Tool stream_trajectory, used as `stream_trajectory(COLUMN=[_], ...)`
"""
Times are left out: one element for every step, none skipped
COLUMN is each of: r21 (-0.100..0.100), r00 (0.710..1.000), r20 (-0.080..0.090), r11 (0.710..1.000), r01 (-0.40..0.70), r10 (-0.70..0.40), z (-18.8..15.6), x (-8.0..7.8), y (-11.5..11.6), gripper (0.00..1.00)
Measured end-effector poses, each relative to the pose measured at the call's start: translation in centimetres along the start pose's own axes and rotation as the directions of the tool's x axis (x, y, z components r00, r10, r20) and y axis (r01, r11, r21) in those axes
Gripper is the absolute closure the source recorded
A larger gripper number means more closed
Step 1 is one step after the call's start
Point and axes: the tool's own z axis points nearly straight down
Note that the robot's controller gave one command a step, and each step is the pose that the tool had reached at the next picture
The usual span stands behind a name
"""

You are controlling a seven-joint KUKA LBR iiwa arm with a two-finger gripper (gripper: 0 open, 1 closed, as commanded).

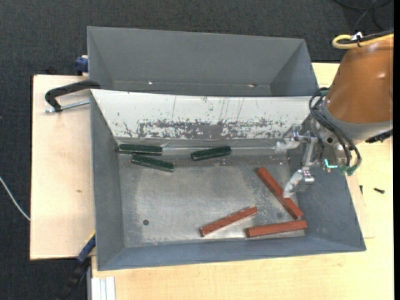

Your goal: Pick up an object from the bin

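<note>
My gripper [294,185] hangs low at the right side of the bin, just above the floor. Its tip is right beside the upper part of a red-brown flat stick [275,187] that lies on a slant toward the front right corner; I cannot tell whether it touches the stick. A second red-brown stick [276,229] lies along the front wall just below it. A third red-brown stick [228,221] lies slanted a little left of those, near the front middle. Nothing shows held in the gripper.
Three dark green sticks lie along the back wall: one [140,148] at the far left, one [152,162] just in front of it, one [211,153] near the middle. The arm with its orange cover comes in over the right rim.
</note>
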Motion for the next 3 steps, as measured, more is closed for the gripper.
stream_trajectory(r21=[0.001,0.002,0.001], r00=[1.000,1.000,1.000], r20=[0.008,0.014,0.009], r11=[1.000,1.000,1.000], r01=[0.001,-0.005,-0.011], r10=[-0.001,0.005,0.011], z=[-0.4,4.8,10.1], x=[-0.2,0.7,2.0], y=[0.0,-0.2,-1.0], gripper=[0.00,0.00,0.00])
